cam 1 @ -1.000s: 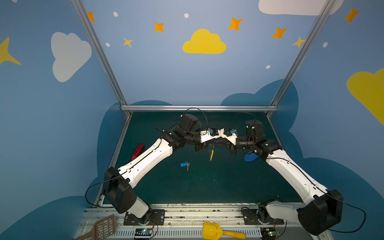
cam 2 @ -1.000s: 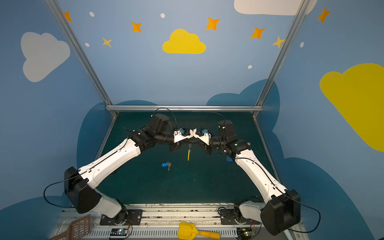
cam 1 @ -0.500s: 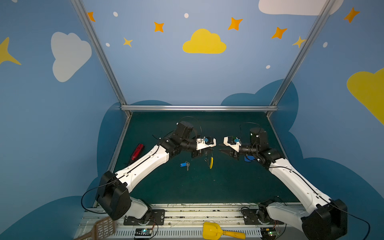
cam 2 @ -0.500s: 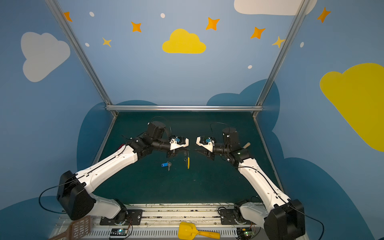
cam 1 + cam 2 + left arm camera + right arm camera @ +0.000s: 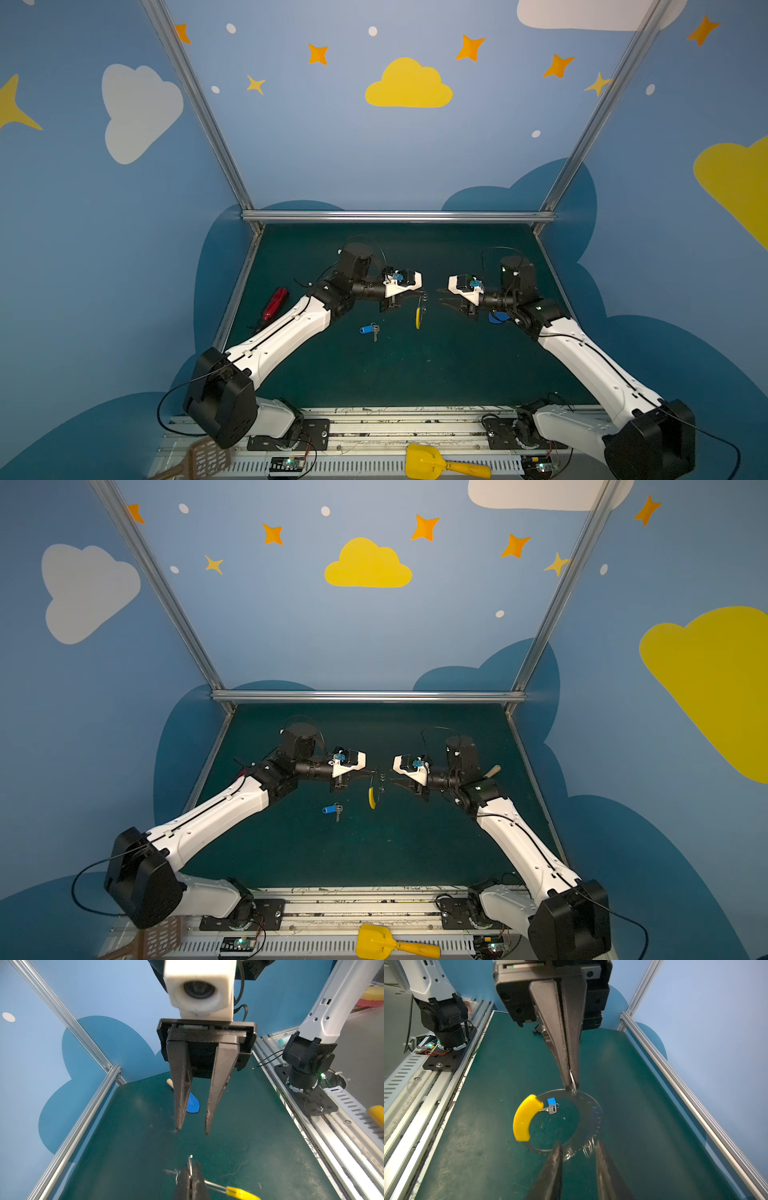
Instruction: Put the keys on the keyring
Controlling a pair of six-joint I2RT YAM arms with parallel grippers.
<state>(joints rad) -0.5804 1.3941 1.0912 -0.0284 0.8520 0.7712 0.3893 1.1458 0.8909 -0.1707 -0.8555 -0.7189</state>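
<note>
Left gripper (image 5: 572, 1084) is clamped on the rim of the keyring (image 5: 519, 1120), which hangs clear of the mat (image 5: 415, 374). Right gripper (image 5: 192, 1131) is partly open and empty, just off the keyring. Keys (image 5: 369, 329) lie flat on the mat nearby. Suggest the right drops, pinches the blue tag (image 5: 552, 1101) and leaves the small ring free, with the left steady.

Counting in both top views:
- arms: two showing, left arm (image 5: 286, 336) and right arm (image 5: 590, 361)
- grippers: two showing, left gripper (image 5: 571, 1084) and right gripper (image 5: 192, 1130)
- keyring (image 5: 593, 1118): one, wearing one yellow sleeve (image 5: 523, 1118)
- keys (image 5: 369, 330): one set, one silver key pairing with one blue tag
- red oblong item (image 5: 274, 303): one
- blue shovel (image 5: 193, 1104): one
- yellow scoop (image 5: 440, 463): one
- brown slotted spatula (image 5: 203, 459): one
</note>
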